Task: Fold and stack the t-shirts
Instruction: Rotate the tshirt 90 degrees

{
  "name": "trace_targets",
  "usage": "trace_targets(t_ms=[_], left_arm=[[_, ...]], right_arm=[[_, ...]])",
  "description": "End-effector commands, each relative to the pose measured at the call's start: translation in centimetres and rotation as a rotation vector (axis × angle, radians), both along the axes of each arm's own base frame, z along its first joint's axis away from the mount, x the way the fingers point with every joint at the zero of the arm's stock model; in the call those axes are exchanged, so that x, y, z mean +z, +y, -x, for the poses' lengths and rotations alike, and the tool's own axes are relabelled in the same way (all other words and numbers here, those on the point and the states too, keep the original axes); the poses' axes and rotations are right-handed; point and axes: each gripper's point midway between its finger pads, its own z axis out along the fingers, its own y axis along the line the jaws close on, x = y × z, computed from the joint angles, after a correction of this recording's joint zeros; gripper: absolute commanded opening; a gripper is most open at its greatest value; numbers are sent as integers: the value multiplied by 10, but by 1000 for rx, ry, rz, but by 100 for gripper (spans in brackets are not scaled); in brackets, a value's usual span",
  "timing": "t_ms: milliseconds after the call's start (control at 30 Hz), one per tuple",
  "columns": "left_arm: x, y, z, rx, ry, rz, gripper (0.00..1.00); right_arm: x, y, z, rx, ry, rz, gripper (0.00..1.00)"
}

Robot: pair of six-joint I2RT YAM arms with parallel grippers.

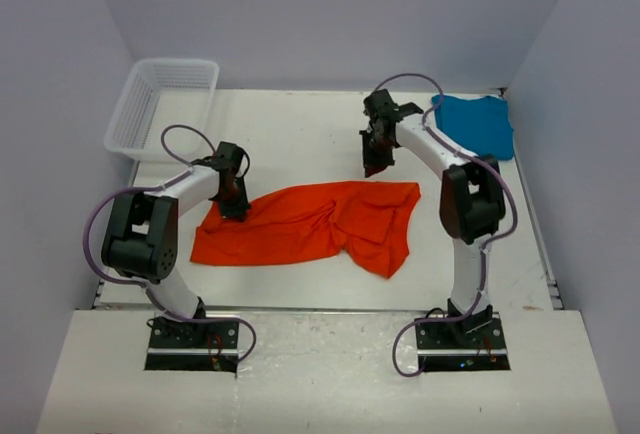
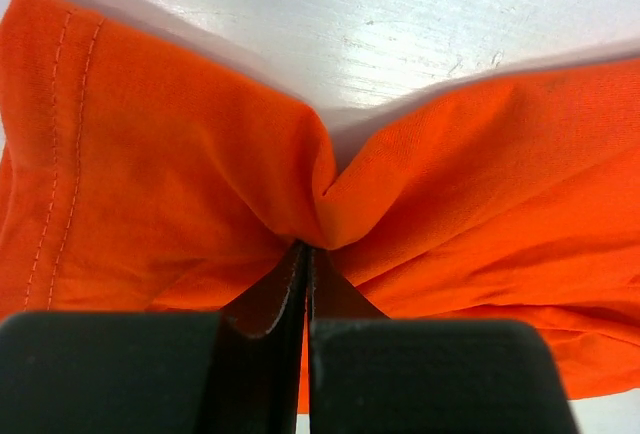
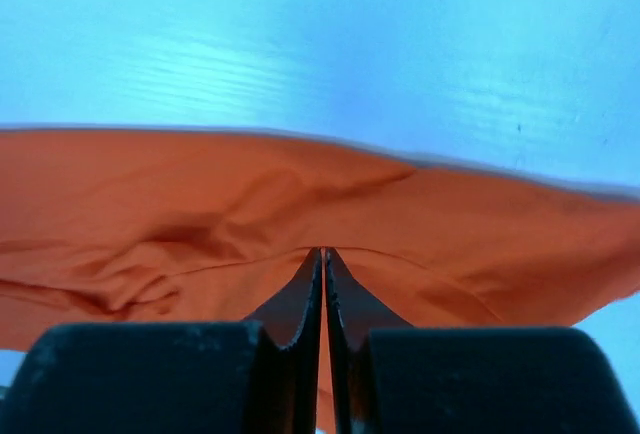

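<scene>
Overhead overview; wrist close-ups of orange t-shirt (image 1: pixel 300 224)

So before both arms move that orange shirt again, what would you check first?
1. Left fingers gripping the orange shirt: ok, shut on a bunched fold.
2. Right fingers gripping the same shirt: not ok, still above it near its far edge.
3. Orange shirt lying smooth: not ok, it is creased and lumpy on its right side.
4. Teal shirt out of the way: ok, it lies apart in the far right corner.
5. Basket clear of the cloth: ok, it sits apart at the far left.
6. How many layers the left pinch holds: cannot tell.
</scene>
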Motion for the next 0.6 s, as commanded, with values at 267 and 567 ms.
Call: trace_targets(t_ms=[267,567], left_arm=[[5,-2,-9,9,-14,-15,0],[25,8,-35,78,-84,-45,0]], right_arm=[[164,16,39,119,-367,-246,33],[76,-14,118,18,-145,-84,0]])
